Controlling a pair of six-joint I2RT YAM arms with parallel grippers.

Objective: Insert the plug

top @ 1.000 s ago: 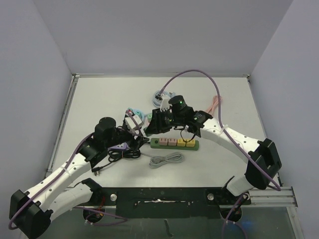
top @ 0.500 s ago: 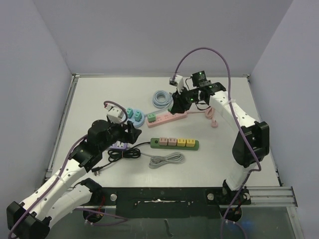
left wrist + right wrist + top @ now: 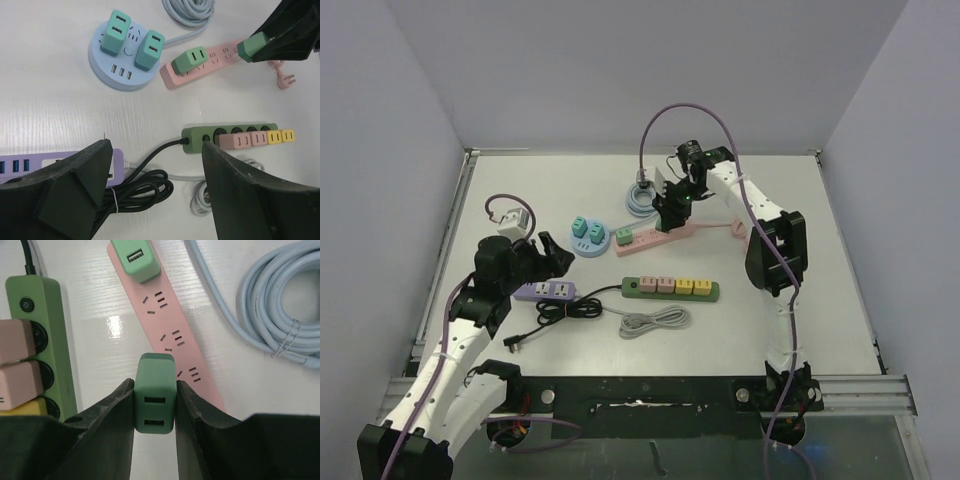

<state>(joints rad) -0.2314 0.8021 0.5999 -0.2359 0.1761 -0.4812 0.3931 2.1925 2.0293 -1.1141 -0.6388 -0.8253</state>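
Observation:
My right gripper [image 3: 672, 212] is shut on a green USB charger plug [image 3: 155, 392] and holds it just above the pink power strip [image 3: 170, 325], over its free sockets. The held plug also shows in the left wrist view [image 3: 252, 46]. The pink strip [image 3: 660, 233] lies slantwise at the back centre, with another green plug [image 3: 135, 260] seated at its left end. My left gripper [image 3: 552, 255] is open and empty, above the table left of the green strip [image 3: 230, 137].
A round light-blue socket hub [image 3: 588, 237] carries two teal plugs. The green strip [image 3: 670, 288] holds pink and yellow plugs. A purple strip [image 3: 545, 291], a black cable coil [image 3: 570, 308], a grey cable [image 3: 655, 322] and a light-blue cable coil [image 3: 642, 197] lie around.
My right arm has swung from beside my left gripper back to the pink strip with the green plug. My left arm has drawn back to the left.

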